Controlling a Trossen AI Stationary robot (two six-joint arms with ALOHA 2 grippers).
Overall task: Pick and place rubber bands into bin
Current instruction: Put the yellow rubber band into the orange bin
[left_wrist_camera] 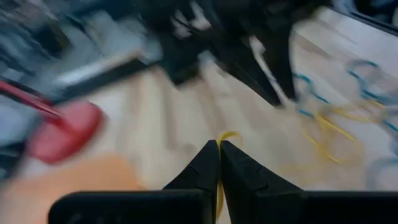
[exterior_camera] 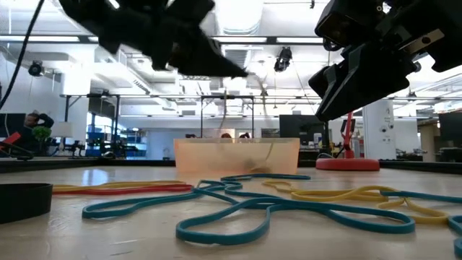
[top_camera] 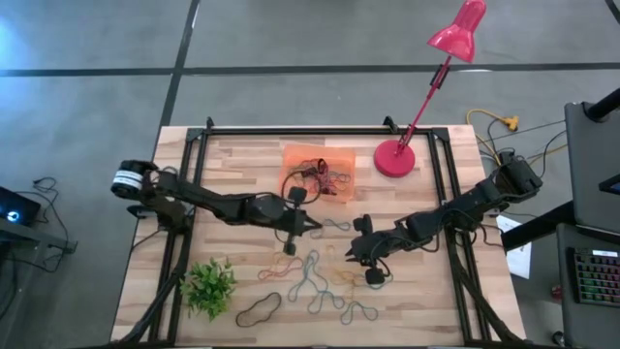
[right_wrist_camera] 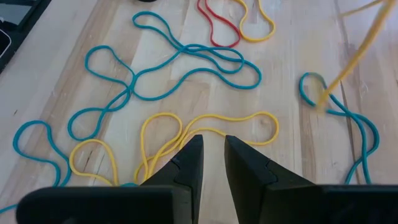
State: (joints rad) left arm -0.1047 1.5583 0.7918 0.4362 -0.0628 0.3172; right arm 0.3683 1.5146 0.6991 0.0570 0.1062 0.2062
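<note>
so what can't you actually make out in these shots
- Left wrist view: motion blur smears everything past the shut left gripper; the yellow rubber band at its tips is clear only there.
- Low view: the bin is translucent, its contents just faint shapes.
- Right wrist view: the right gripper fingers hide the nearest part of the yellow loops.

A large open-plan lab or workshop is shown: behind the wooden worktop (top_camera: 242, 155), rows of ceiling lights (exterior_camera: 238, 18), exposed ducts and distant desks with monitors (exterior_camera: 296, 130) are seen, and a keyboard (top_camera: 593, 276) is placed beside it.
</note>
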